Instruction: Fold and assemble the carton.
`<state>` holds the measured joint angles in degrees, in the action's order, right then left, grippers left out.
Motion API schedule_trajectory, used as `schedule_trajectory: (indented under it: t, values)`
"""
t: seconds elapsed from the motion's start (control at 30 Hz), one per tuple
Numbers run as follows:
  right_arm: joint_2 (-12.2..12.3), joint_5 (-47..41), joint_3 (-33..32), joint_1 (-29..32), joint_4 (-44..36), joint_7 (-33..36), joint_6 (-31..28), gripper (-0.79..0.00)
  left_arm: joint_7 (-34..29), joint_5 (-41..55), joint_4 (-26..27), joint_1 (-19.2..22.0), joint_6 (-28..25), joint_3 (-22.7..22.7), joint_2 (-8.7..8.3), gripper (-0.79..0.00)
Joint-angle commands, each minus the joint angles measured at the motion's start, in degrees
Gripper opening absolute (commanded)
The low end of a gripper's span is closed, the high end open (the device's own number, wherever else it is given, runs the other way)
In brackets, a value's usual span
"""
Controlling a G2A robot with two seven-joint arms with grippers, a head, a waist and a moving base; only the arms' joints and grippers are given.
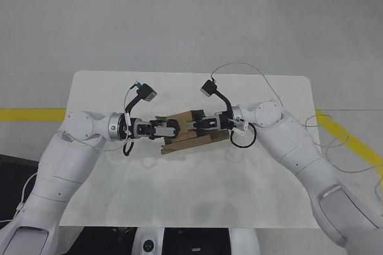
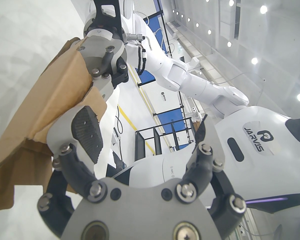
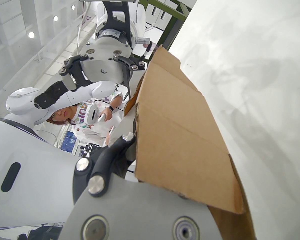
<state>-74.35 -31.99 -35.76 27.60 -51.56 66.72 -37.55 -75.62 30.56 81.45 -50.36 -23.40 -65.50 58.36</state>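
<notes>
Centrally over the desk (image 1: 115,191), half-folded carton (image 1: 185,139) held up between both hands. Right hand (image 1: 195,125) clamped on one panel; left hand (image 2: 145,118) spread open, one pad beside a flap. Seemingly mid-fold; next called for pressing that flap square.

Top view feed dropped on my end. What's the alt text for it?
The left end effector and right end effector meet, one from each side, at a brown, partly folded carton over the middle of a white table.
</notes>
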Motion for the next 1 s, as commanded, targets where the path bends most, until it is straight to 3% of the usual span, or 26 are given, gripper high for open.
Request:
schedule_trajectory:
  t: [0.0,0.5,0.97]
  values:
    - [0.1,-0.2,-0.6,0.1,0.8,-0.2,-0.2,-0.785,-0.1,0.6,0.0,-0.1,0.0,-0.4,-0.05,0.0]
    - [1.9,0.1,-5.1,2.4,-0.1,2.0,2.0,-0.785,1.1,-0.9,-4.2,-0.5,-1.0,-2.4,-0.5,0.0]
    - [1.7,-0.5,-3.7,4.0,-5.6,5.6,5.6,-0.785,1.3,-1.4,-4.4,0.5,-1.1,-1.2,-0.21,0.0]
